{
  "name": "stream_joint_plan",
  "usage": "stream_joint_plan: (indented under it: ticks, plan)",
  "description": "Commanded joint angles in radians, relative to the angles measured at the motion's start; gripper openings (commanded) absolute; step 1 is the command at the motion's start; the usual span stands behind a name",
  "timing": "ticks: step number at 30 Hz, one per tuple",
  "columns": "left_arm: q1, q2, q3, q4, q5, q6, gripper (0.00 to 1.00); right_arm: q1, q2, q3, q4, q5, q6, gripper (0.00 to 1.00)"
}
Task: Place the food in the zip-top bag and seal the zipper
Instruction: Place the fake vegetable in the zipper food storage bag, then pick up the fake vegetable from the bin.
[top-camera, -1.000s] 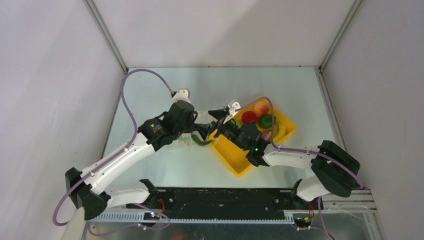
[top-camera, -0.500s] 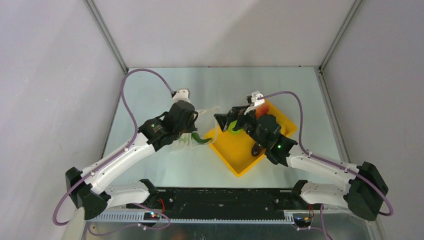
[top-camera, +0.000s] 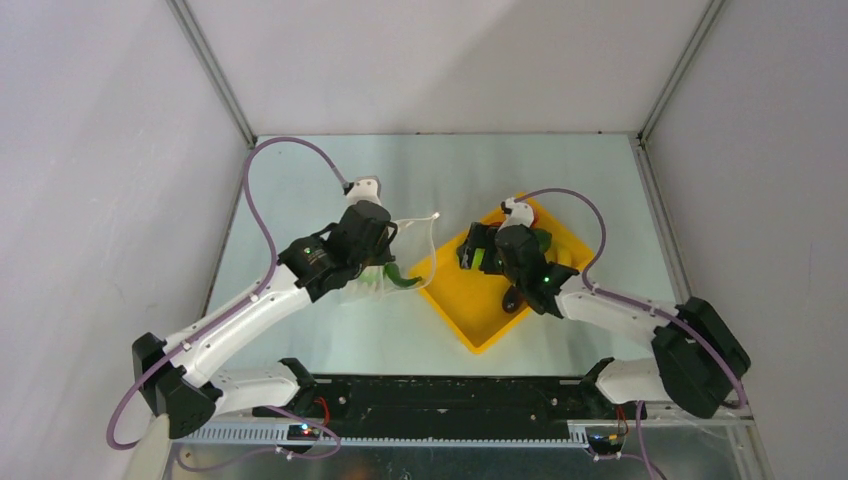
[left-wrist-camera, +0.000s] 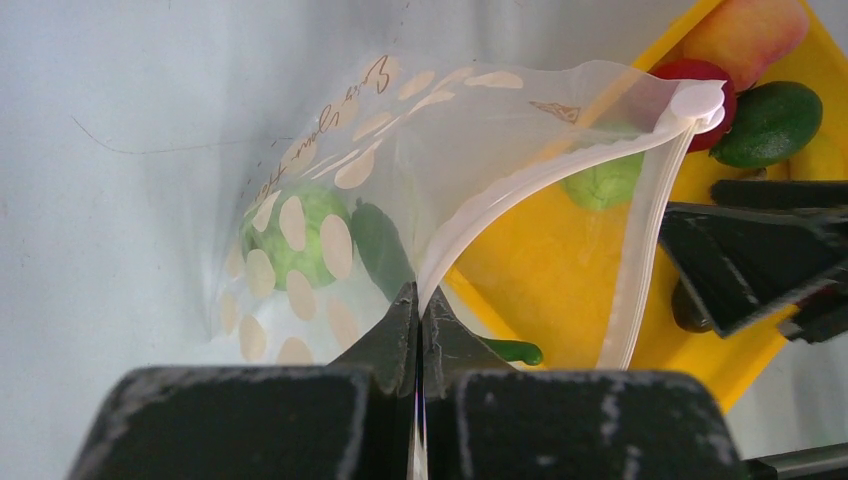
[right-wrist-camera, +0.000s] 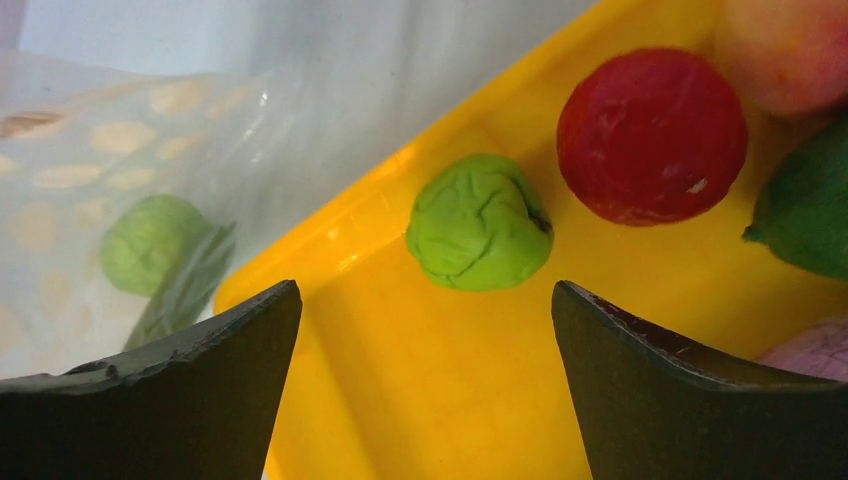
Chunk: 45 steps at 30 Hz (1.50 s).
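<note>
Left gripper (left-wrist-camera: 418, 300) was pinched tight on the zip-top bag (left-wrist-camera: 330, 190) lip, holding the mouth and zipper (left-wrist-camera: 530, 185) open toward the yellow tray (right-wrist-camera: 400, 380). One green round fruit (left-wrist-camera: 300, 230) and the cucumber (left-wrist-camera: 385, 250) were already inside. Next piece, the wrinkled green fruit (right-wrist-camera: 480, 222), lay along the tray's far-left side, dead ahead of the right gripper (right-wrist-camera: 425, 290). Its fingers were spread and empty, and that arm was the nearer one. The tomato (right-wrist-camera: 650, 135) sat just right of the fruit. A second earlier the right gripper had been at the bag mouth (left arm hadn't moved).
</note>
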Motion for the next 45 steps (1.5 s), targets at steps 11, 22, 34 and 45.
stream_joint_plan:
  ticks: [11,22,34,45]
  plan:
    - [-0.003,0.006,0.025,0.036,0.009,-0.012,0.00,-0.003,0.265,0.041,0.128,0.148,0.245,0.99]
    - [-0.002,-0.003,0.015,0.037,0.017,-0.014,0.00,0.013,0.383,0.099,0.194,0.190,0.221,0.97]
    - [-0.003,-0.003,0.014,0.049,0.030,-0.010,0.00,0.044,0.272,0.106,0.075,0.289,0.165,0.43]
    - [-0.003,0.009,0.014,0.065,0.049,-0.004,0.00,0.210,-0.132,0.106,0.012,0.358,-0.138,0.40]
